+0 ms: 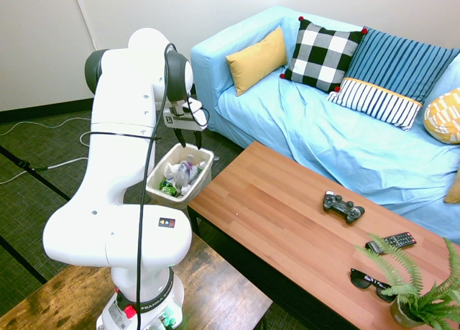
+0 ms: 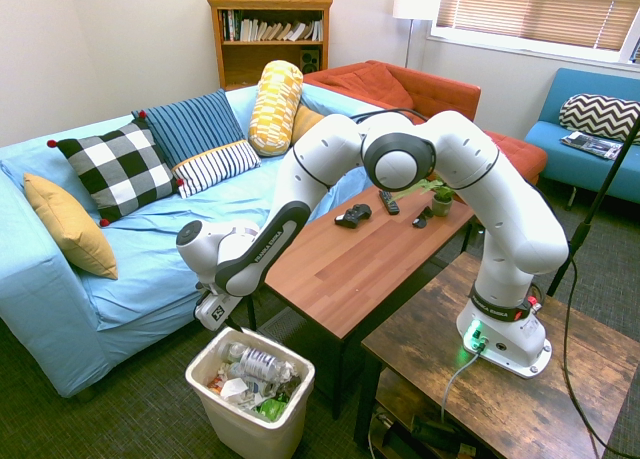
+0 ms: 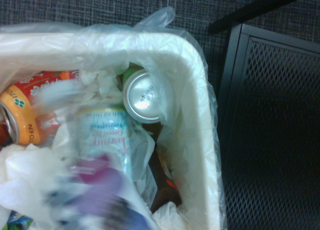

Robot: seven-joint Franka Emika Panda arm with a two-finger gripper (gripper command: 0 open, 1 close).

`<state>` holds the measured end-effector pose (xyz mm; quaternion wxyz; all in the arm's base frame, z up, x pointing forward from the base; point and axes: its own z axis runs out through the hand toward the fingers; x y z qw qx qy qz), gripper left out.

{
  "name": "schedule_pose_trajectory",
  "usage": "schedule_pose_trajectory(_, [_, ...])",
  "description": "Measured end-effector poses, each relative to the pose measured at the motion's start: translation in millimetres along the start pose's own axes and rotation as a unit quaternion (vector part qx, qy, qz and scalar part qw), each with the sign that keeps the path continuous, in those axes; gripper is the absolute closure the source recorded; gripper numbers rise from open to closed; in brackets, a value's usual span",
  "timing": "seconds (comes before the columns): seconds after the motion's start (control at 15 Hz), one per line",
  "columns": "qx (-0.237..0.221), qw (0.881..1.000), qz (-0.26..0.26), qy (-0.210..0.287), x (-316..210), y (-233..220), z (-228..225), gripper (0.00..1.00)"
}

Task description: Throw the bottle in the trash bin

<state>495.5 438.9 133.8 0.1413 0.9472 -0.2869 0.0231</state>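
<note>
The cream-white trash bin [image 1: 207, 173] [image 2: 291, 387] [image 3: 193, 115] stands on the carpet at the end of the coffee table, near the sofa, lined with a clear bag. The clear bottle [image 1: 188, 171] [image 2: 258, 364] with its purple and white label lies on top of the rubbish inside the bin. In the wrist view the bottle [image 3: 102, 160] is smeared by motion. My gripper [image 1: 189, 139] [image 2: 216, 315] hangs just above the bin's opening. It is open, with nothing between its fingers.
A silver can [image 3: 142, 95] and an orange can [image 3: 20, 122] lie in the bin among tissues and wrappers. The wooden coffee table [image 1: 273, 208] beside the bin carries a game controller [image 1: 343, 205], a remote [image 1: 390, 241], sunglasses [image 1: 370, 280] and a fern [image 1: 420, 294]. Behind the bin is the blue sofa [image 1: 323, 129].
</note>
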Motion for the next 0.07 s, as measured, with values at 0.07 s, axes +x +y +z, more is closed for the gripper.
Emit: schedule_pose_trajectory(0.07, [-0.001,1.000,0.000,0.000,-0.6,2.1,2.0,0.00])
